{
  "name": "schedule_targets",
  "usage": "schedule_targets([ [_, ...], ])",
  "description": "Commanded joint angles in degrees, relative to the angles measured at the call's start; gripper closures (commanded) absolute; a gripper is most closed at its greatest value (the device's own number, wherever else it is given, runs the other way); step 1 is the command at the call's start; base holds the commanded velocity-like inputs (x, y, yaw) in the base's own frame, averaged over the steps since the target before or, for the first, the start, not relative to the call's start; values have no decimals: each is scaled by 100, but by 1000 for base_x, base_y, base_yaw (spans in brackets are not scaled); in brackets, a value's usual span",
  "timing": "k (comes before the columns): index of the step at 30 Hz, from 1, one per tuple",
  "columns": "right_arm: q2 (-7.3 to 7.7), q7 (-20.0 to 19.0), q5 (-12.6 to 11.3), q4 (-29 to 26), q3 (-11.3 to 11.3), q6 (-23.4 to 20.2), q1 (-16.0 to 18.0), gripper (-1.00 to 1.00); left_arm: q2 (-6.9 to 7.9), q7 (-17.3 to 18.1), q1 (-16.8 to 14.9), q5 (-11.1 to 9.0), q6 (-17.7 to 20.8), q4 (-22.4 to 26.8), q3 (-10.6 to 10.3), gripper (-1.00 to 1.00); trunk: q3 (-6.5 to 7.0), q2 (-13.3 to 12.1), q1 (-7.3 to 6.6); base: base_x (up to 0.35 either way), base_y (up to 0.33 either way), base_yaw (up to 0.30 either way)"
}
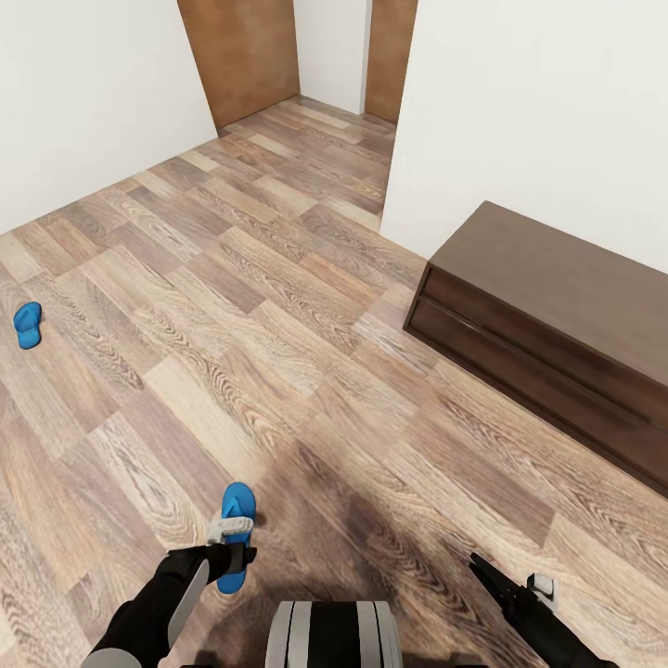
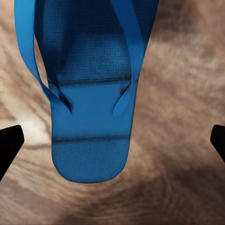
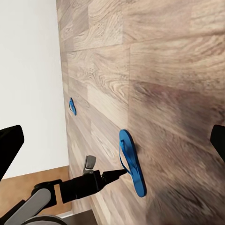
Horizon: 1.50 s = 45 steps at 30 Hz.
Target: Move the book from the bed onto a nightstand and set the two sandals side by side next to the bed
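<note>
We are on the sandal step: our left tool (image 1: 232,557) hangs wide open and empty over the near sandal (image 1: 236,529); next we lower and close.

The wood-plank floor (image 1: 306,306) runs across nearly the whole head view, up to the white walls at the top. One blue sandal (image 1: 236,531) lies flat on it at lower left of centre. The second sandal (image 1: 28,324) lies at the far left edge, well apart from the first. A long dark-brown cabinet (image 1: 547,325) stands on the floor at right, against the wall.
</note>
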State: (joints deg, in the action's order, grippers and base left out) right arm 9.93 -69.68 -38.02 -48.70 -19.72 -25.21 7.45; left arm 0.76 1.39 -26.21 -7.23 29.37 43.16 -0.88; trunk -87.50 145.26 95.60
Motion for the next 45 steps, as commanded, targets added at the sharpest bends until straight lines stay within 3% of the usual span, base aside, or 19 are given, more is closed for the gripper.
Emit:
schedule_targets([
  [1, 0, -10, -26, 1, -3, -54, 2, -100, 5, -10, 0, -51, 30, 9, -9, -100, -3, 1, -1, 0, 0, 0],
  [19, 0, -10, -36, 1, -4, -58, 2, -100, 34, -16, 1, -51, 1, 17, -9, -100, -3, 1, -1, 0, 0, 0],
  [29, 0, -6, -45, 1, -4, -56, 2, -100, 46, -16, 0, -51, -17, 62, -9, -100, -225, 15, 25, 0, 0, 0],
  [45, 0, -2, -52, 1, -4, -54, 2, -100, 64, -16, -3, -51, -11, 164, -9, -100, -225, 15, 25, 0, 0, 0],
])
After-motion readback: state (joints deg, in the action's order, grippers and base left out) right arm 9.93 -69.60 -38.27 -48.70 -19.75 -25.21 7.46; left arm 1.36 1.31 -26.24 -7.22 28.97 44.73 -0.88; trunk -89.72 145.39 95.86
